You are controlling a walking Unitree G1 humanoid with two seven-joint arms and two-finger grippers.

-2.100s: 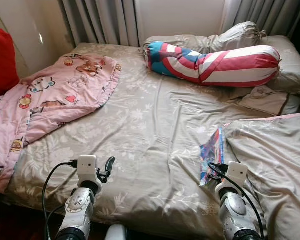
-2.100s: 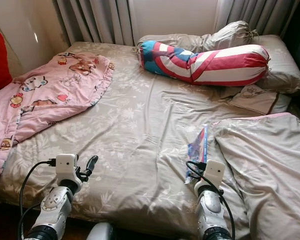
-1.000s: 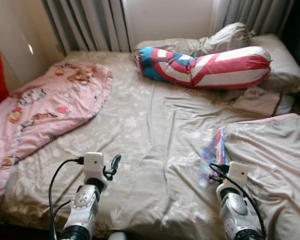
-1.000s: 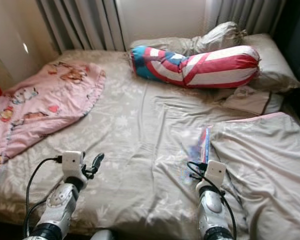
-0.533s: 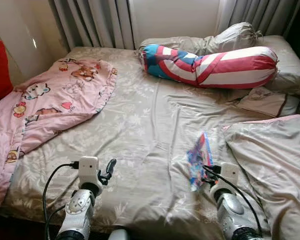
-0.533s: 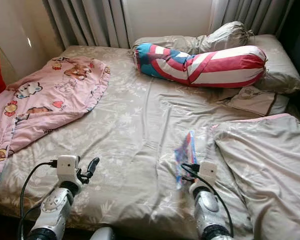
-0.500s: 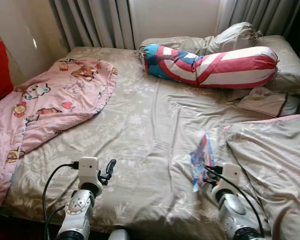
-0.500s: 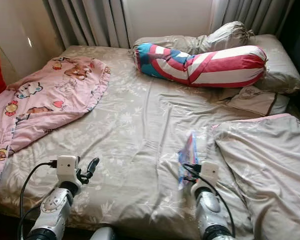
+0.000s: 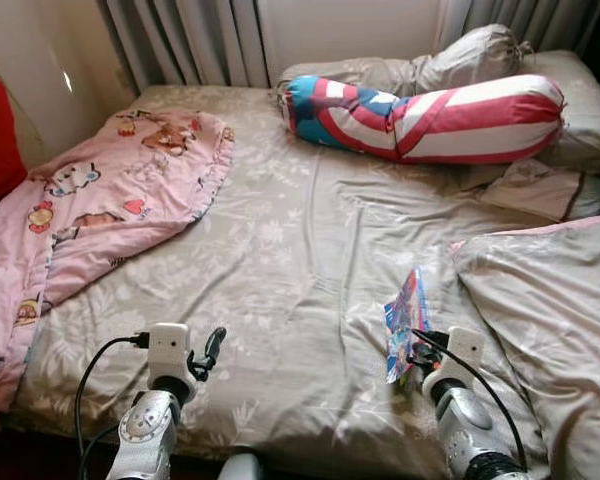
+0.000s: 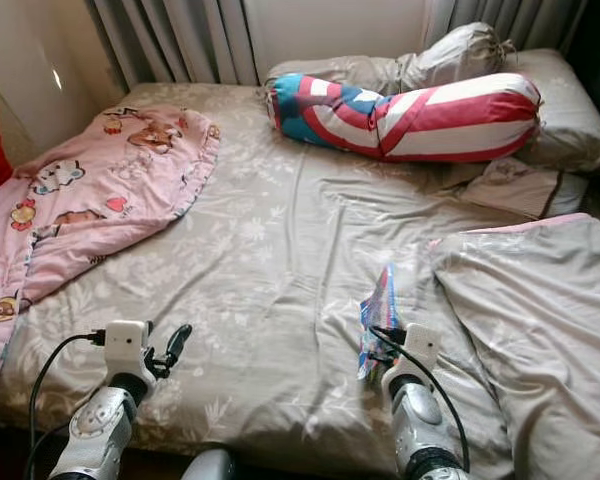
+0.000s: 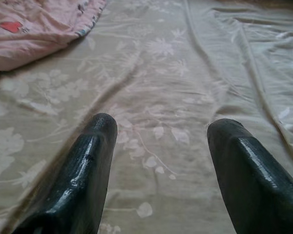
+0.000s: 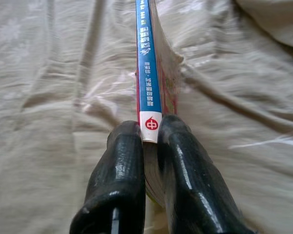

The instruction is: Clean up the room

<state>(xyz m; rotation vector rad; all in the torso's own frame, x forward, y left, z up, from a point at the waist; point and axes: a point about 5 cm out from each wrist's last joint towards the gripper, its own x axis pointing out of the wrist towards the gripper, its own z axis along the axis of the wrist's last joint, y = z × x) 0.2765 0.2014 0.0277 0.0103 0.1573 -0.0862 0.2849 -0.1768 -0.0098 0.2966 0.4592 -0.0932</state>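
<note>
R gripper (image 12: 151, 141) clamped on book (image 12: 149, 73) spine, book lifted edge-up off bed sheet (image 9: 280, 260) at 5 o'clock, just beside grey duvet (image 9: 550, 320) at 3. L gripper (image 11: 158, 141) spread wide, empty, low over sheet at 7. Best: keep squeeze firm near spine, lift slow, avoid pages flopping open, steer clear of duvet fold.
</note>
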